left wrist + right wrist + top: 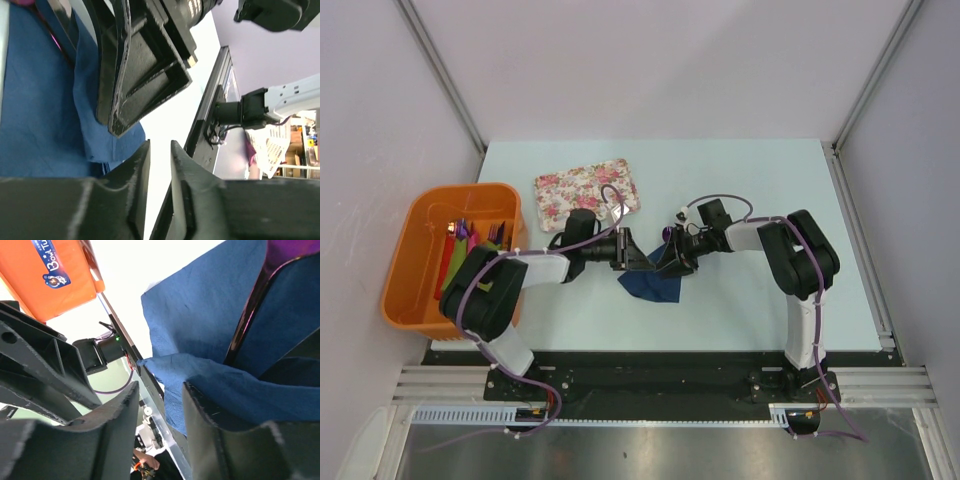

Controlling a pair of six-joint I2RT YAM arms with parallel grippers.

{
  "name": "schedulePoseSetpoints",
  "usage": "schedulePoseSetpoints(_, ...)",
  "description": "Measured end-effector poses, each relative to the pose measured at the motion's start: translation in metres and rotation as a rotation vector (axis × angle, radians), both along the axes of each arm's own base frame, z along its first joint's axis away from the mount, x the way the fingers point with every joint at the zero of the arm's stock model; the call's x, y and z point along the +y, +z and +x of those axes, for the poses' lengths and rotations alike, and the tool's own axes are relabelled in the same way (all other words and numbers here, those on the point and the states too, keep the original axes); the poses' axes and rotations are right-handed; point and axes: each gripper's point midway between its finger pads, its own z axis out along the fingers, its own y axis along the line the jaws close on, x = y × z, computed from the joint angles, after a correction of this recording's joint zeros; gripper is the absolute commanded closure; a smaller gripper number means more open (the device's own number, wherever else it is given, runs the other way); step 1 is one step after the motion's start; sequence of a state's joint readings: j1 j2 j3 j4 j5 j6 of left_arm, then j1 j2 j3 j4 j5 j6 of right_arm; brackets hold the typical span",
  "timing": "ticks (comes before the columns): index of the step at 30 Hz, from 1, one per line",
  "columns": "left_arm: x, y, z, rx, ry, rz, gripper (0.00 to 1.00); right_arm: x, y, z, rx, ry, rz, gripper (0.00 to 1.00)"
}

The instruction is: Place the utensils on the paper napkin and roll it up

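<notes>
The navy paper napkin (648, 286) lies crumpled on the table's middle, partly folded up around a purple-handled utensil (666, 233). Both grippers meet over it. My left gripper (632, 255) is at the napkin's left edge, jaws a narrow gap apart with nothing between them (160, 155); the napkin (35, 100) fills the left of its view. My right gripper (660, 262) is open (160, 410). A fold of napkin (210, 320) lies behind one finger (210, 440), and the purple utensil (282, 252) lies inside the fold. A grey-silver utensil shows.
A floral tray (587, 188) lies behind the left arm. An orange basket (415, 270) at the left edge holds red, pink and green rolls; it also shows in the right wrist view (55, 285). The right gripper's black body (145, 65) hangs close beside the left gripper.
</notes>
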State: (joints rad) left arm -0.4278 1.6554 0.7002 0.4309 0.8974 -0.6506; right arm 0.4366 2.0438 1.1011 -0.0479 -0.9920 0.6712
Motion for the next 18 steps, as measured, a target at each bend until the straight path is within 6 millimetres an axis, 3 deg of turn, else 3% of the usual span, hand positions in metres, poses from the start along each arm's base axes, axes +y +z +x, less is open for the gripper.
schedulePoseSetpoints(5,-0.003,-0.005,0.004,0.026,0.017,-0.001,0.8,0.0,-0.001,0.001,0.001,-0.009,-0.005,0.64)
schedulePoseSetpoints(11,-0.005,-0.032,0.008,0.101,0.04,0.071,0.85,0.0,-0.006,0.002,0.007,-0.014,-0.018,0.71)
schedulePoseSetpoints(18,0.0,-0.062,0.011,0.161,0.061,0.162,0.89,-0.001,-0.007,0.002,0.007,-0.017,-0.024,0.72)
